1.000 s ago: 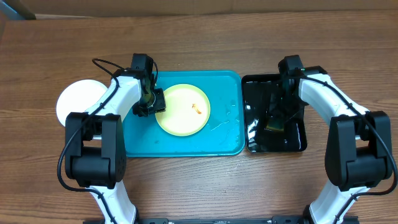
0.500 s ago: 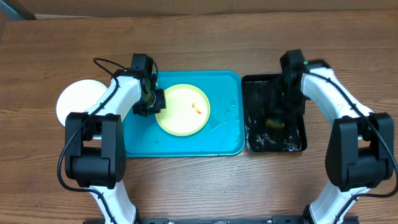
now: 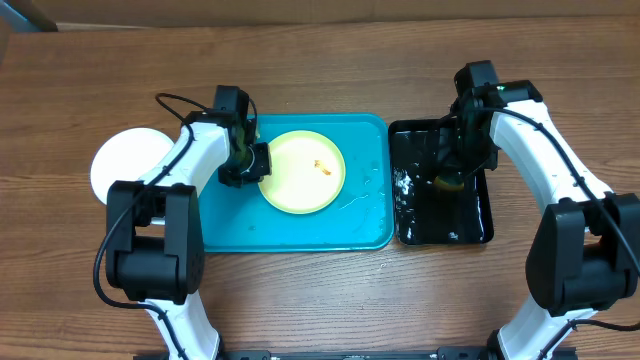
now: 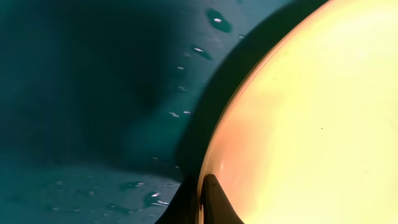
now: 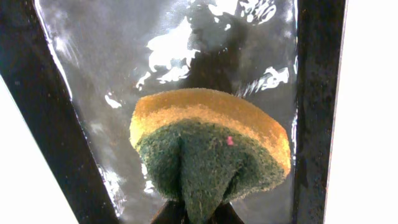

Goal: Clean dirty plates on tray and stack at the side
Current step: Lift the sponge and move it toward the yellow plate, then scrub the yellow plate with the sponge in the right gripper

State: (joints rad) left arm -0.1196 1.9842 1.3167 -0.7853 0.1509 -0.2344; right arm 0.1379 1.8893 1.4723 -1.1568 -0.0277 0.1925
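Brown wood grain runs left to right across the whole counter. Of the room we see little more than a pale tan strip along the far edge and a dark shape at the far left corner that we cannot make out. In the middle of the counter lies the turquoise tray, wet, with drops glinting on its floor. The yellow plate sits in the tray's far half, an orange smear near its centre. The left fingers are closed on this plate's left rim, one on each side of the edge. In the left wrist view a dark shadow lies on the tray beside that rim. A white plate rests on the bare counter left of the tray, partly under the left arm; whether it is one plate or a stack we cannot tell. Just right of the tray stands the black tray, glossy with water and flecked with white glints along its left side. Over it the right fingers pinch a sponge, yellow with a green scouring face, squeezed so that it bulges. The sponge is clear of the water.
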